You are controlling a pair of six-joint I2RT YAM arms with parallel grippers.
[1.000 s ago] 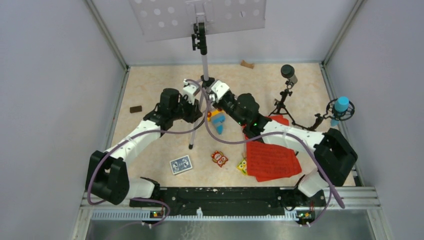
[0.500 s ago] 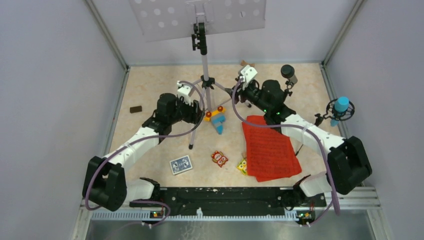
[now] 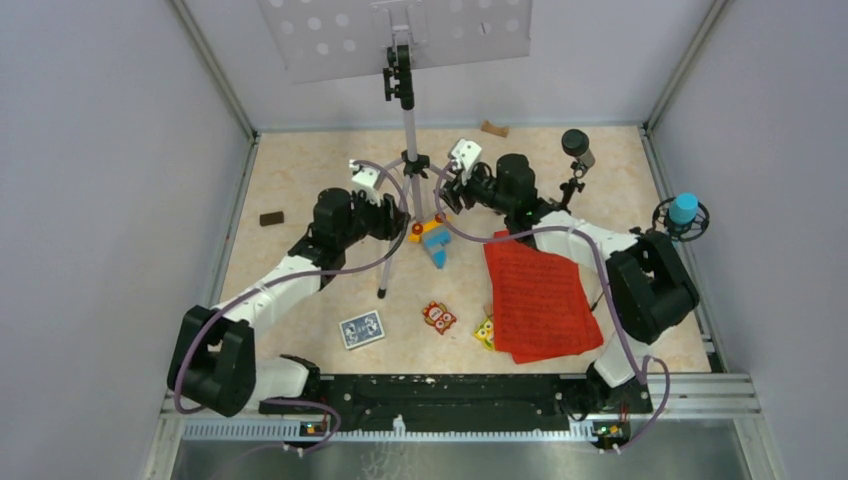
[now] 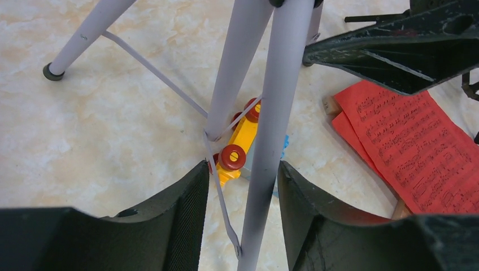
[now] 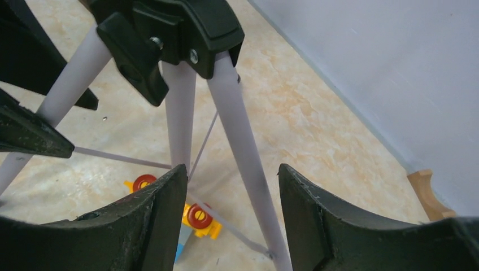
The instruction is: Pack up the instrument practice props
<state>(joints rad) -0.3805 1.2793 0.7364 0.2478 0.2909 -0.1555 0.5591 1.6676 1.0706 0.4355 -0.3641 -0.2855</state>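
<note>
Left arm [image 3: 285, 275], right arm [image 3: 575, 232] extended forward, angled inward toward each other; jaws parted.

The top camera looks steeply down from high behind the left pincer [image 4: 242, 169] and right pincer [image 5: 230, 169], wrist cameras sit close behind each, all sharing the pale tubular tripod legs [image 4: 278, 96] between them.

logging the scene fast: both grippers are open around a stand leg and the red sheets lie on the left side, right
Not quite: the red sheets lie on the robot's right side, as the top view shows. The rest holds: the left gripper and the right gripper are each open around a leg of the stand.
</note>
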